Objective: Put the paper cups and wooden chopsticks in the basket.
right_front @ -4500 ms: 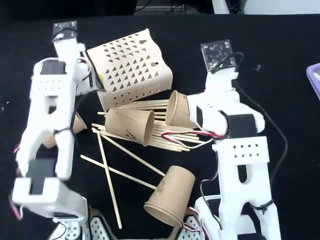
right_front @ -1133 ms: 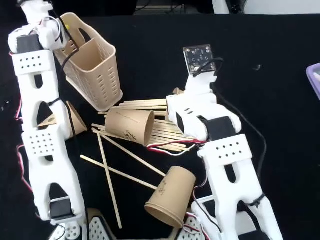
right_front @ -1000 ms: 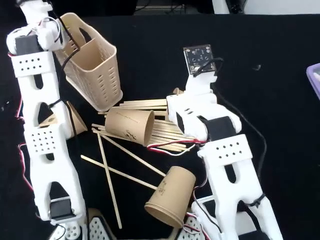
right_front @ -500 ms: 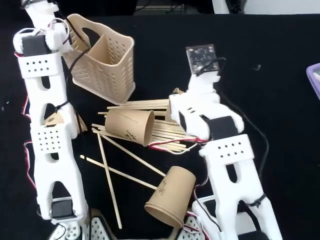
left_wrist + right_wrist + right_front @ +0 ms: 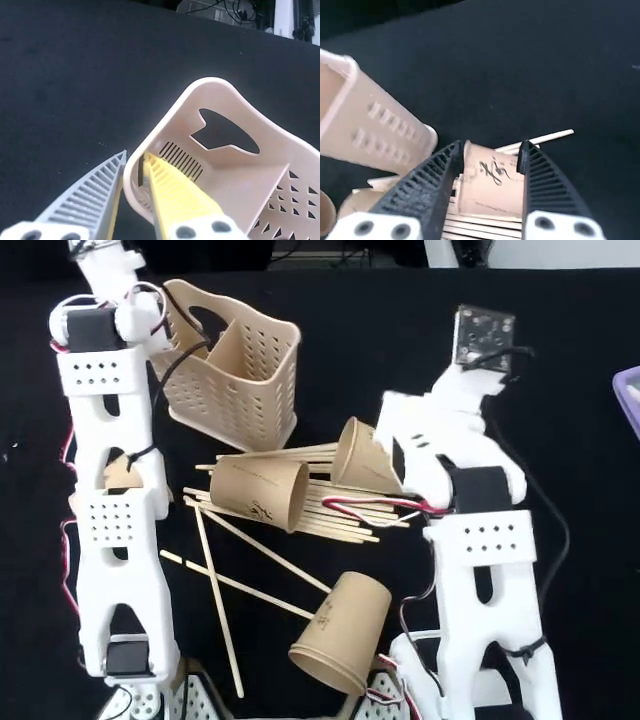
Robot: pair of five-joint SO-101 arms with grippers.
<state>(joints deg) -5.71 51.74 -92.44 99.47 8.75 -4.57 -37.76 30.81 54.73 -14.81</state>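
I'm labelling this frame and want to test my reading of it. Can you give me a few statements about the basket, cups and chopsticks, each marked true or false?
1. The left gripper clamps the basket wall, with one finger inside and one outside. True.
2. The right gripper is open and empty. True.
3. The chopsticks stand in the basket. False: the chopsticks lie on the table.
4. A second cup lies on its side over the chopstick pile. True.
5. The basket's opening faces down. False: it faces up toward the high camera.
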